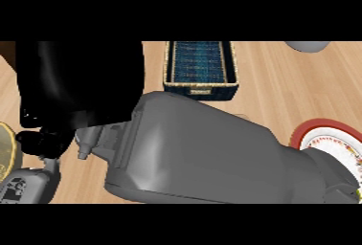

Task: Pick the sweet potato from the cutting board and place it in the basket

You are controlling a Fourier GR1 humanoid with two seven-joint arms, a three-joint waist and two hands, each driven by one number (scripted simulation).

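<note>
Grey forearm fills view; robot hand black mass beside basket, grip cannot be told; sweet potato unseen.

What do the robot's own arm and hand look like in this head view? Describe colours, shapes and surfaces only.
A large grey forearm fills the middle of the view: a smooth, boxy shell with rounded edges and a raised panel line along one side. At its upper left sits a glossy black hand, bulky and dark, with small highlights on its lower edge. Which arm it is cannot be told. No cables or markings show.
</note>
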